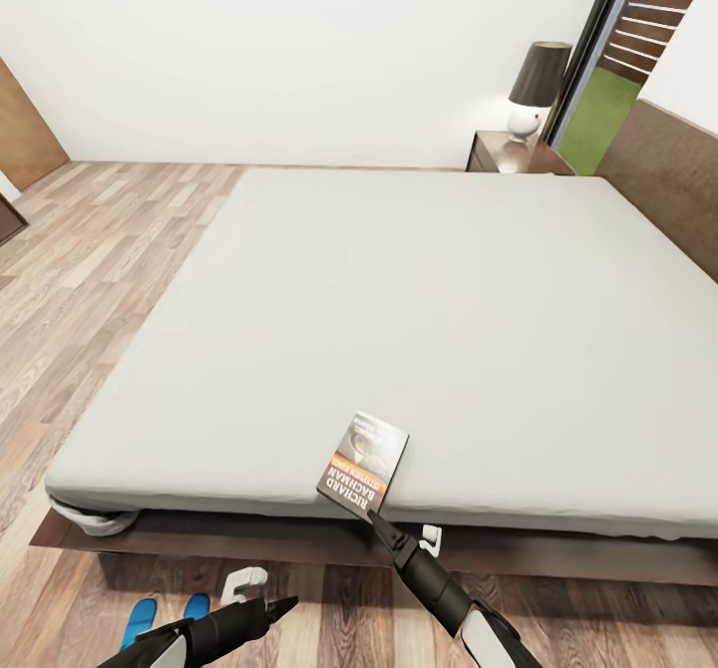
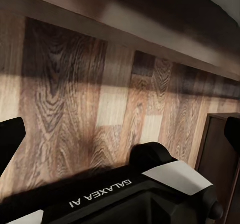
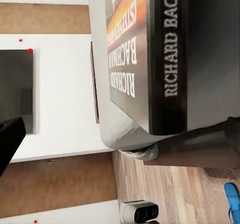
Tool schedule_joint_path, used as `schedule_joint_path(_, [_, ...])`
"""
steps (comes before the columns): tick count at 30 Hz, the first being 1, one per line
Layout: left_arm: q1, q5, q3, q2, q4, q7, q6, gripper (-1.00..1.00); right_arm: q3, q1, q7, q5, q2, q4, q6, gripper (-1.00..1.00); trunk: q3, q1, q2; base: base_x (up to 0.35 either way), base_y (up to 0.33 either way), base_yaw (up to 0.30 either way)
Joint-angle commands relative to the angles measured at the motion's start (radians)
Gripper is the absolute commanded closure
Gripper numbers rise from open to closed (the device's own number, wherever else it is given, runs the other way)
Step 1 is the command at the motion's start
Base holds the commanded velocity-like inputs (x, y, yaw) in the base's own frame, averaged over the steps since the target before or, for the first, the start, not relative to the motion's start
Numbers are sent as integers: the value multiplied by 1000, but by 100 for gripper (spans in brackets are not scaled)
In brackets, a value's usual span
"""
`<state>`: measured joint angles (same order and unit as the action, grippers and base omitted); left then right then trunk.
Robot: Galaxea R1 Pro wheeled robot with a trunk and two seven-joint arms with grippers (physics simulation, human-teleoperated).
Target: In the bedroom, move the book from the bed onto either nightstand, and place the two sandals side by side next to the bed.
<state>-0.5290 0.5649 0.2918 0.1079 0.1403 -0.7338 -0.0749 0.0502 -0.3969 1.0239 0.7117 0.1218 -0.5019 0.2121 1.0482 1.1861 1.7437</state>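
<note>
Right gripper reaches the book at the bed's near edge — fingers apart, not gripping yet. Next: close on it, lift — nightstand is far off.

Sandals partly hidden by left arm; headboard cropped right.
</note>
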Motion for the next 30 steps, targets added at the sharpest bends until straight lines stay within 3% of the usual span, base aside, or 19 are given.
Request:
schedule_joint_path(1, [0,10,6,0,1,-2,-8,-100,5,0,4,2,1,0,10,-100,1,0,0,0,0,0])
schedule_joint_path(5, [0,10,6,0,1,-2,-8,-100,5,0,4,2,1,0,10,-100,1,0,0,0,0,0])
schedule_joint_path(13, [0,11,6,0,1,-2,-8,-100,5,0,4,2,1,0,10,-100,26,31,56,0,0,0])
schedule_joint_path(30, [0,10,6,1,1,-2,-8,-100,5,0,4,2,1,0,10,-100,26,31,56,0,0,0])
